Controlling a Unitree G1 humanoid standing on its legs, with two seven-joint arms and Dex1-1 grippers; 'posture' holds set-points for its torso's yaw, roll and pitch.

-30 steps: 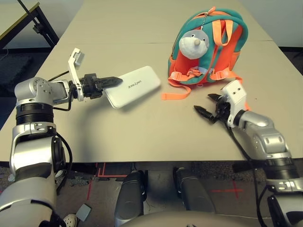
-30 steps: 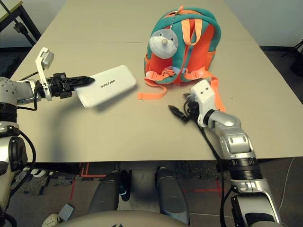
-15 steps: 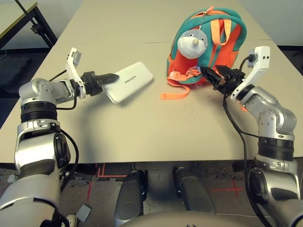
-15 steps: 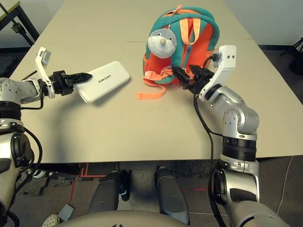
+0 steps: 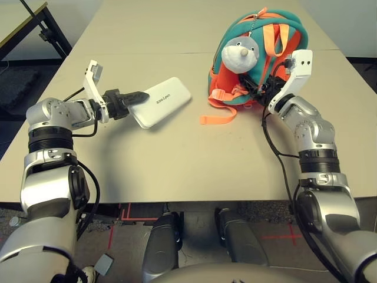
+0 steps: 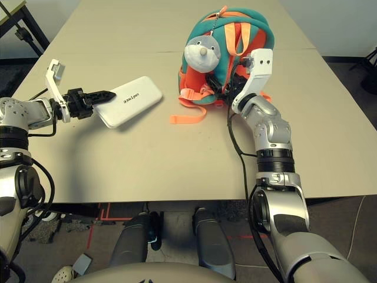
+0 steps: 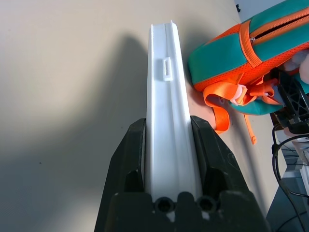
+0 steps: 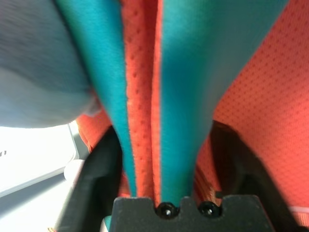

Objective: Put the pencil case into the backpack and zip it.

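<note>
At the beige table (image 5: 177, 153) in front of you, two task items are apart. To your left is the pencil case (image 5: 162, 102), a flat white rectangle with rounded corners and small dark lettering, angled so its far end points toward the backpack (image 5: 259, 56). Your left gripper (image 5: 134, 98) is clamped on the near end of the case: the left wrist view shows the thin white edge of the case wedged between the two black fingers (image 7: 128, 159), one pressed against each face. The case is held raised above the table.

To your right, farther back, the backpack stands upright. It is teal with orange panels and orange straps, and a grey-and-white plush charm (image 5: 240, 54) hangs on its front. One loose orange strap (image 5: 219, 117) trails across the table toward the case without reaching it.

Your right gripper (image 5: 263, 88) is pushed against the lower front of the backpack, just beside the plush charm. In the right wrist view, a fold of teal and orange fabric runs between the two black fingers (image 8: 99, 174). The fingers stand fairly wide on either side of it, and you cannot tell whether they are actually pinching the fabric.
</note>
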